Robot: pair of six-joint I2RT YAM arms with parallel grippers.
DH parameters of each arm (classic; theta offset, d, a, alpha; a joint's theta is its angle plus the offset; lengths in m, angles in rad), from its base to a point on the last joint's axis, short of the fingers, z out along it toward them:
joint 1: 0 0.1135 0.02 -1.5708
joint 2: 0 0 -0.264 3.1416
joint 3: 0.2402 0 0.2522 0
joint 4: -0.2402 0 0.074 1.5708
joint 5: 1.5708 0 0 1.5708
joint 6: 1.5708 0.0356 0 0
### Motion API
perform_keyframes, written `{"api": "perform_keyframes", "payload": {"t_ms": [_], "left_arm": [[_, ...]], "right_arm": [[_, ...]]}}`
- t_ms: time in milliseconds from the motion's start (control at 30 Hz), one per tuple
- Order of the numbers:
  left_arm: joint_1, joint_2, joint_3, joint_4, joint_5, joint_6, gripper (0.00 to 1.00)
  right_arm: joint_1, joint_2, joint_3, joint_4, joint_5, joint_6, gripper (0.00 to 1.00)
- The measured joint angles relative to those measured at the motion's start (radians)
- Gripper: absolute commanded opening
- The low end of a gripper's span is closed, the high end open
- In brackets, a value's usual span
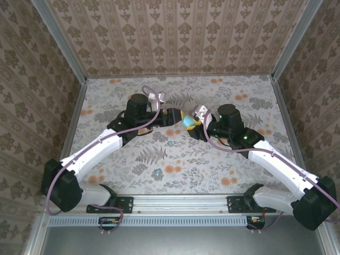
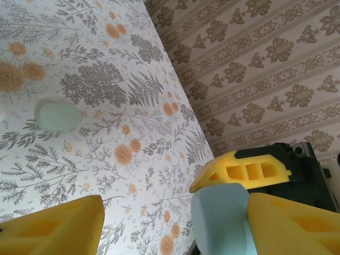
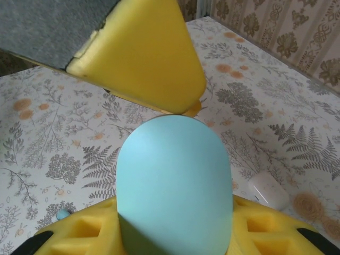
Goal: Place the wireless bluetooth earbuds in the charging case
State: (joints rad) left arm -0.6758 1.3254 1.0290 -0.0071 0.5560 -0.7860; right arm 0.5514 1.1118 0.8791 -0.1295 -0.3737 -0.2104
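Over the floral counter (image 1: 223,170) we see both arms meeting in the middle. The right jaws are clenched on the teal charging case (image 3: 174,186), which is held up off the counter. The left jaws stand released, straddling it, with one finger close beside it. If the left closes off-centre, we judge it could twist the case out of the right's hold (smooth, rounded plastic). A teal earbud (image 3: 64,214) lies loose on the counter, where a dropped case could knock it away.
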Motion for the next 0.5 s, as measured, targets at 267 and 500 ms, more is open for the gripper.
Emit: {"api": "perform_keyframes", "payload": {"t_ms": [267,500], "left_arm": [[-0.031,0.017,0.024,0.0,-0.002,0.004,0.69],[-0.039,0.031,0.033,-0.004,0.015,0.019,0.53]], "right_arm": [[0.0,0.001,-0.002,0.008,0.02,0.0,0.34],[0.0,0.005,-0.002,0.021,0.03,0.0,0.35]]}}
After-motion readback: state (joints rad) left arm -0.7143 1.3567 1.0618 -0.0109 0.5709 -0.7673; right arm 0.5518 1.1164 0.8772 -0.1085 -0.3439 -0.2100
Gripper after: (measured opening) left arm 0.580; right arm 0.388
